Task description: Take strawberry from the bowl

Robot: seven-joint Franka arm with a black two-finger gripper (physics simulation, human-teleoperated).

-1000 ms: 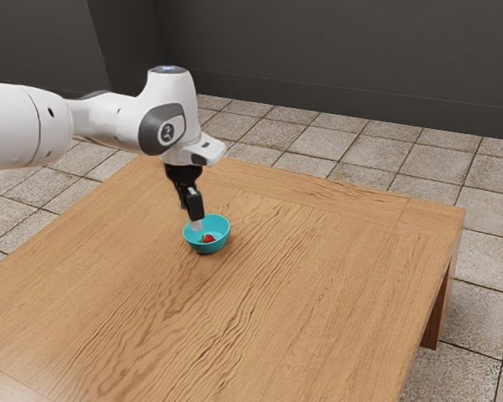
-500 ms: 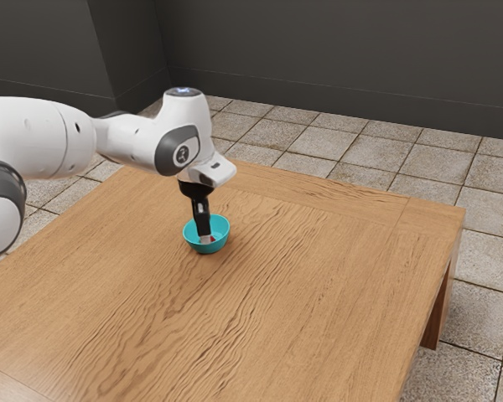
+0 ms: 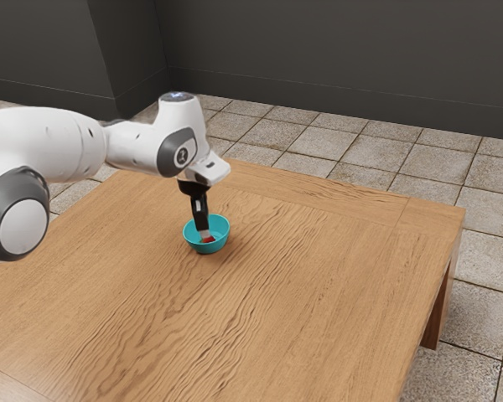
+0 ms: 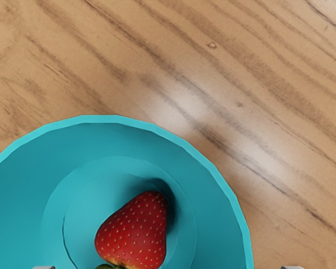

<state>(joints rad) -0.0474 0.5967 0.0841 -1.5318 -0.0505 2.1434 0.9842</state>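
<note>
My gripper (image 3: 205, 235) points down into the teal bowl (image 3: 221, 239), its tips inside the rim and close to the red strawberry (image 3: 209, 241), which they partly cover. In the wrist view, small bits of the two fingertips of the gripper (image 4: 168, 267) stand far apart at the lower edge, so it is open. The strawberry (image 4: 135, 232) lies on its side on the floor of the bowl (image 4: 218, 204), between the fingertips' sides, with bare bowl on either side of it. Its green leaves are cut off by that same edge.
The wooden table (image 3: 318, 276) carries the bowl, with its far edge behind and a corner toward the exterior view's right. The arm reaches in from the exterior view's left, above the tabletop. Tiled floor (image 3: 486, 251) lies beyond the table.
Over the last second my hand has come down, bringing the fingertips from the bowl's rim to beside the strawberry. Since half a second ago it has shifted slightly toward the exterior view's left. The bowl stays put.
</note>
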